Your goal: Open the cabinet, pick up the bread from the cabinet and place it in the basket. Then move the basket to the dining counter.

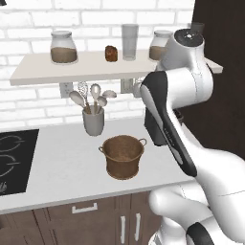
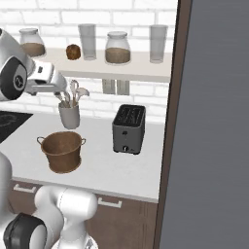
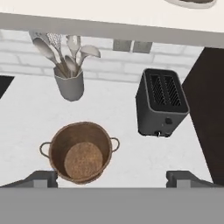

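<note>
Basket empty, bread on shelf

Left base: basket (image 1: 123, 156) on the table (image 1: 62, 158), bread (image 1: 111, 53) above on the shelf (image 1: 43, 72).
Right base: toaster (image 2: 129, 129) beside basket.
Hand: gripper (image 3: 116, 180) jaws released, holding nothing, over the basket.

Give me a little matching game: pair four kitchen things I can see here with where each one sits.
Things:
1. bread
2. basket
3. toaster
4. spoon holder

Places:
A. worktop, right of the basket
B. worktop, at the wall, left of the toaster
C. wall shelf, among jars
D. worktop, near the front edge

Pairs: 1-C, 2-D, 3-A, 4-B
</note>
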Available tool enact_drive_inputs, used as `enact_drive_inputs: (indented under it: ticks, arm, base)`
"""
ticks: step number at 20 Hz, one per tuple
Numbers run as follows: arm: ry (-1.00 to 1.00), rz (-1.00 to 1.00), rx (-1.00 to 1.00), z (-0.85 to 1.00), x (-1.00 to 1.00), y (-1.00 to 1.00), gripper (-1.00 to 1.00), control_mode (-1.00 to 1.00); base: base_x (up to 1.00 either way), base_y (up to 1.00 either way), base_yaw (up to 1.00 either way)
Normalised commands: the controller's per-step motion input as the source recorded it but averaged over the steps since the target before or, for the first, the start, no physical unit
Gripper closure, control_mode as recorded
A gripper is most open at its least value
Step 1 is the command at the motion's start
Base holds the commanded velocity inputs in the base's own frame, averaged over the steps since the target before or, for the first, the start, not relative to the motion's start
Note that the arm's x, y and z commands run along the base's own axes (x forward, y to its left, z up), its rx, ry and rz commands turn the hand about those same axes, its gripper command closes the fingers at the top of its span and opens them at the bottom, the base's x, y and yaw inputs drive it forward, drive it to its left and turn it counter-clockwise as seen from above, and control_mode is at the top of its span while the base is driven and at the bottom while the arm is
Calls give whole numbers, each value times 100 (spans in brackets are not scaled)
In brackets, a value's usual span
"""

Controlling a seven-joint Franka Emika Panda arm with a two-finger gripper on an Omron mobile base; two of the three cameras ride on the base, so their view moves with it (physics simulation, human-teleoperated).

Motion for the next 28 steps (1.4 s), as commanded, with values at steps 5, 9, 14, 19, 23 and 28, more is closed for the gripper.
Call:
enact_drive_inputs:
  ticks: [5, 9, 14, 19, 23, 28]
  arm:
    - [-31, 0, 0, 79, 4, 28, -100, -100]
    - [-20, 1, 0, 12, 27, 30, -100, -100]
    - [-13, 1, 0, 13, 32, 16, -100, -100]
    - [-9, 0, 0, 10, 37, 12, -100, -100]
    - [6, 0, 0, 1, 51, 8, -100, -100]
    - [6, 1, 0, 0, 47, 0, -100, -100]
  base:
    - [0, 0, 0]
    - [0, 0, 0]
    - [0, 0, 0]
    - [0, 0, 0]
    - [0, 0, 0]
    - [0, 0, 0]
